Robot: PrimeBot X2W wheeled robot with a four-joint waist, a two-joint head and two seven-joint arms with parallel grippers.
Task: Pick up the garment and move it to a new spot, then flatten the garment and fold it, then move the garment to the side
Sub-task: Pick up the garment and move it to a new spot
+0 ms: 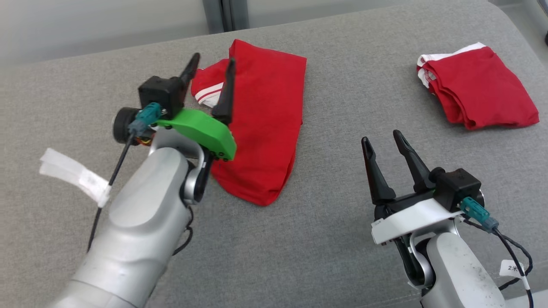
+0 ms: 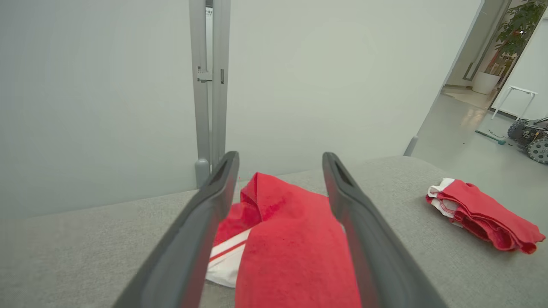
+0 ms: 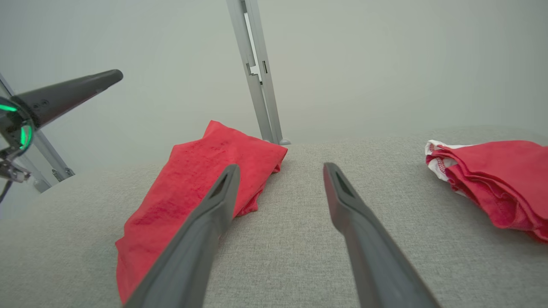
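A red garment [image 1: 265, 111] with white-striped trim lies folded into a long strip on the grey fabric surface [image 1: 299, 248], left of centre. My left gripper [image 1: 214, 60] hovers over its far left corner, open, with nothing between its fingers. Seen from the left wrist, the garment [image 2: 295, 239] lies below and between the spread fingers of the left gripper [image 2: 280, 156]. My right gripper [image 1: 381, 137] stands open above bare surface to the garment's right, empty. From the right wrist, the garment [image 3: 192, 179] lies left of the right gripper [image 3: 281, 167].
A second red garment [image 1: 479, 85] with white trim lies folded at the far right, apart from both grippers. A pale wall with a grey door frame [image 2: 209, 85] runs behind the surface's far edge. A white tape tag [image 1: 72, 175] hangs from the left arm's cable.
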